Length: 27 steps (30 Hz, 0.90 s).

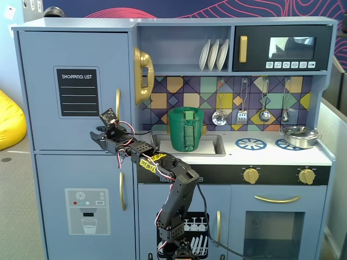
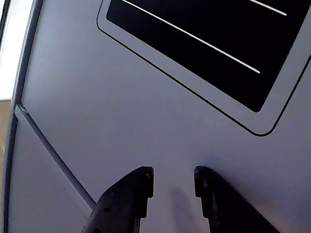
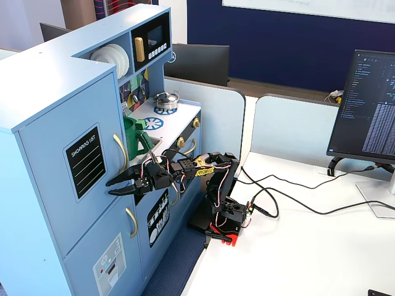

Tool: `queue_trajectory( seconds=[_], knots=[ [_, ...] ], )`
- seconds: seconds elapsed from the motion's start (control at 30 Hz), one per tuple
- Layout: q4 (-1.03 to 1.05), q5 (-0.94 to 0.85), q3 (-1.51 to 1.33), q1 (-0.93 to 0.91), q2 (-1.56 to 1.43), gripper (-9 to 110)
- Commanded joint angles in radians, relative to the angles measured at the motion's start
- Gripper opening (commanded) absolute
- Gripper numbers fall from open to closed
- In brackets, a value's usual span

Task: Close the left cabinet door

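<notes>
The left cabinet door [image 1: 76, 89] looks shut, though the seam is unclear; the gripper [image 2: 171, 180], fingers spread, should press squarely below the chalkboard [image 2: 214, 43].

This is an office or robotics lab, not a real kitchen. A blue toy kitchen [image 1: 179, 32] stands against a white desk [image 3: 308, 246]; it has a play microwave [image 1: 282, 49], plates [image 1: 213, 54], a gold toy phone [image 1: 143, 75], hanging utensils [image 1: 242, 103] and a pot [image 1: 299, 135] at the counter's right edge. In a fixed view, a monitor [image 3: 367, 108] showing text stands at the desk's far right, cables [image 3: 290, 203] trail across it, and grey partitions [image 3: 296, 132] divide the workspaces. A yellow beanbag [image 1: 10, 122] sits on the floor.
</notes>
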State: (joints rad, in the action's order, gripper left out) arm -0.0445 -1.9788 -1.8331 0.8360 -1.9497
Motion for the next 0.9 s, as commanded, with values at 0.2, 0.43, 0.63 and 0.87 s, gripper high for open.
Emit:
queue_trajectory(
  seconds=[0.2, 0.43, 0.63, 0.87],
  knots=[
    [0.285, 0.118, -0.210, 0.098, -0.370, 0],
    [0.715, 0.216, -0.413, -0.272, -0.620, 0],
    [1.015, 0.259, -0.718, -0.690, -0.824, 0],
    [1.365, 0.345, -1.065, -0.884, -1.161, 0]
  ],
)
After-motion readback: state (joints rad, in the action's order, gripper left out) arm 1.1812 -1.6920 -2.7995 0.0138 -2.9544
